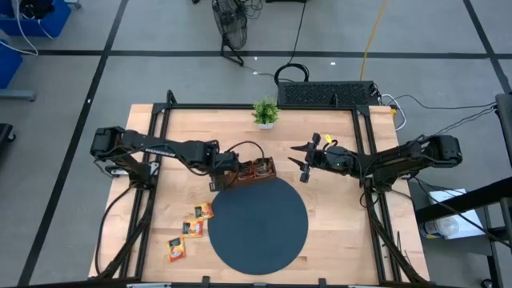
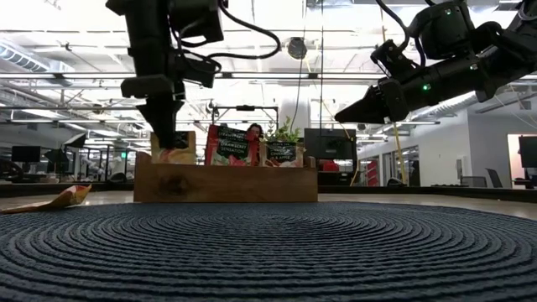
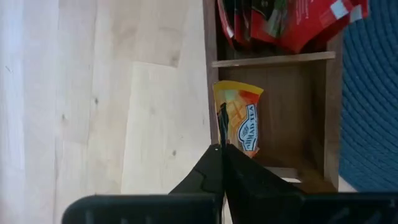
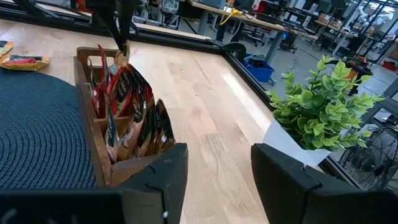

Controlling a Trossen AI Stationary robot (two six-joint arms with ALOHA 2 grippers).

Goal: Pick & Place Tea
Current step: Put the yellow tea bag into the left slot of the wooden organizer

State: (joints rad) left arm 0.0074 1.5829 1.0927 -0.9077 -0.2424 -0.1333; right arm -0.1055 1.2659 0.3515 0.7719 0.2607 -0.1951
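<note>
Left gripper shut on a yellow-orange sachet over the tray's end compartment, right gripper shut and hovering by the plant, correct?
Not quite: the right gripper is open, as the right wrist view shows. The rest holds: the left gripper is shut on a yellow-orange sachet over the tray's end compartment, plant nearby.

floor: grey concrete with dark lines, all around the table
table: light wood top (image 1: pixel 336 232) in a black frame
12 o'clock: black floor fan (image 1: pixel 232 24), cables trailing off it
ceiling: open, long bright strip lights (image 2: pixel 75 42)
far room: open office, desks and monitors (image 2: pixel 329 144)
</note>
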